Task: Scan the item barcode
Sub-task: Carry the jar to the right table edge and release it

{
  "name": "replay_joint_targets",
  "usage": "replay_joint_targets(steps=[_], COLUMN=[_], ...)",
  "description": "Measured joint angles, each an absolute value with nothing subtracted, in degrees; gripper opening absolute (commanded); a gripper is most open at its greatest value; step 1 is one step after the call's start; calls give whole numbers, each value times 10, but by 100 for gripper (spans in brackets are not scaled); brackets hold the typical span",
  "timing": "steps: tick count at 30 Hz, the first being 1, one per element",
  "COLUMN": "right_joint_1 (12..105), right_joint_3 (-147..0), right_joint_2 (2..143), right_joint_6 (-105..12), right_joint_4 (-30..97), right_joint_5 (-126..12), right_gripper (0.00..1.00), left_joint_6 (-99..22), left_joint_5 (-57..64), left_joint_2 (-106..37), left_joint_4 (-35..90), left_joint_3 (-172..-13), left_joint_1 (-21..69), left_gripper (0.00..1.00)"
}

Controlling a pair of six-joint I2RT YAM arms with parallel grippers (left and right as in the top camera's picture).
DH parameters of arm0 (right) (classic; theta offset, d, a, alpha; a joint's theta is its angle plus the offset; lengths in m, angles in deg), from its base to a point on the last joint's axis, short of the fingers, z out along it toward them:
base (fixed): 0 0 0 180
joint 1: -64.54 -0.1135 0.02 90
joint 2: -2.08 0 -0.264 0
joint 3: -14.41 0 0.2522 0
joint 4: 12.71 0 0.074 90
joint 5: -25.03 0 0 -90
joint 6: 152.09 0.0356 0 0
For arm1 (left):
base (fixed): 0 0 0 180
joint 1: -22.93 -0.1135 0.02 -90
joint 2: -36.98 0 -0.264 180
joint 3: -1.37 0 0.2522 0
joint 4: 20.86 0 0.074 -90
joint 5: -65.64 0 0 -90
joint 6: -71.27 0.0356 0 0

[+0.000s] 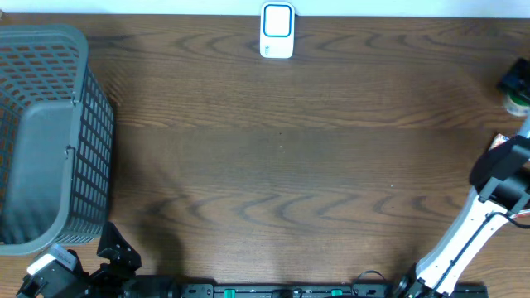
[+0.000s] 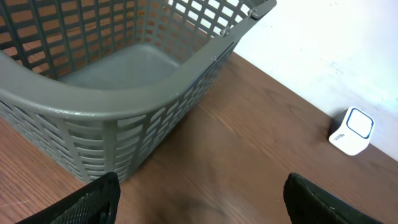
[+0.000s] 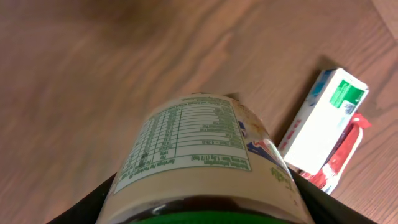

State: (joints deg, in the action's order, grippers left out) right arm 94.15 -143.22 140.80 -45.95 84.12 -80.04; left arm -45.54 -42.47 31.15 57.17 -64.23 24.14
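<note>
The gray lattice basket (image 1: 50, 132) takes up the 9 o'clock side of the table (image 1: 281, 165). Its solid floor is in plain view through the open top in both the overhead and left wrist views. The scanner (image 1: 277, 31), a white unit with a blue-framed face, stands at 12 o'clock against the far edge, well apart from the basket. The left claw (image 1: 116, 248) sits at 7 o'clock, near the basket's near corner. Its fingers (image 2: 93, 202) stand wide apart over bare wood, with the basket wall at its 11 o'clock and the scanner at its 2 o'clock. The jar (image 3: 199, 155) is at about 2 o'clock on the overhead view, at the right edge of the table, and the right claw (image 3: 205, 211) is clamped on it. In the right wrist view the jar fills the gap between the two dark fingers, with the green lid nearest the camera and the nutrition panel facing it; a barcode cannot be made out. A white box (image 3: 323, 127) with green and blue print lies on the wood at the jar's 3 o'clock, overlapping a red packet (image 3: 345, 155). The stretch of table from jar to scanner shows plain wood grain.
</note>
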Motion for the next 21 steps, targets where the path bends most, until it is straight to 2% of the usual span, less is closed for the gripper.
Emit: replay_joint_targets(steps=[2, 14, 16, 17, 18, 19, 20, 21], right_joint_1=[957, 1035, 1046, 1052, 1060, 1066, 1072, 1080], right_joint_3=[-1432, -1433, -1433, -1433, -1433, -1433, -1433, -1434], right_joint_2=[1423, 1540, 1540, 1540, 1540, 1540, 1540, 1540], right_joint_6=[-459, -459, -458, -457, -457, -457, -456, -453], right_joint_4=[831, 776, 767, 765, 765, 765, 766, 768], right_joint_5=[-800, -800, -799, -795, -787, -779, -766, -746], right_gripper=[41, 40, 43, 46, 55, 82, 99, 99], left_joint_6=[-455, -455, -455, -455, -455, -455, -456, -456], left_joint_5=[-425, -425, -425, -425, -425, -425, -425, -425], left_joint_2=[312, 312, 312, 312, 312, 312, 312, 312], left_joint_4=[572, 572, 572, 572, 572, 572, 572, 572], left_joint_3=[-642, -642, -642, -642, -642, -642, -642, -642], left_joint_1=[241, 241, 241, 241, 241, 241, 241, 241], left_gripper=[85, 84, 85, 85, 84, 84, 84, 84])
